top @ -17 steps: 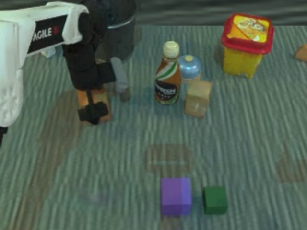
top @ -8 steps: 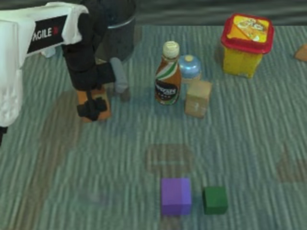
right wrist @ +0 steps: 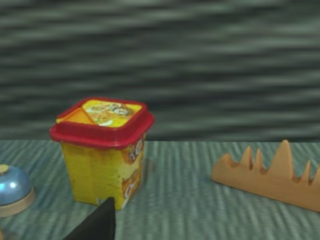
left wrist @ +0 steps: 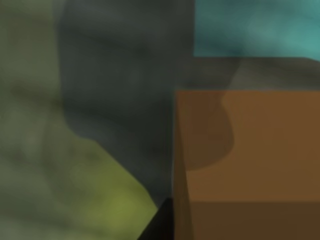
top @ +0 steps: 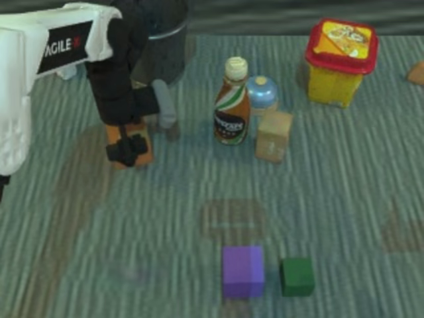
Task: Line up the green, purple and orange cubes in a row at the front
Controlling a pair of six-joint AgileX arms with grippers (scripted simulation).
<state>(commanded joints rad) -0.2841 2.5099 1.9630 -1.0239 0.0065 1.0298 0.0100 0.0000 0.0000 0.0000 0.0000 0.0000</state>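
Note:
The orange cube (top: pixel 114 140) sits at the back left of the table, and it fills much of the left wrist view (left wrist: pixel 250 160). My left gripper (top: pixel 128 150) comes down on it from above and is shut on it, with one dark fingertip (left wrist: pixel 161 224) against its side. The purple cube (top: pixel 242 270) and the smaller green cube (top: pixel 296 276) stand side by side at the front, a small gap between them. My right gripper (right wrist: pixel 165 237) is outside the top view; its one visible fingertip (right wrist: pixel 102 222) stands well off centre, jaws open on nothing.
A sauce bottle (top: pixel 232 103), a blue bell (top: pixel 262 91) and a tan wooden block (top: pixel 273 136) stand mid-back. Back right is a yellow tub with a red lid (top: pixel 340 59). A dark bin (top: pixel 162 46) stands behind the left arm. A spiky orange piece (right wrist: pixel 270 175) lies far right.
A second ago the left gripper's fingers sat slightly nearer the front over the orange cube; they shifted a little toward the back, then held still. The other cubes have not moved.

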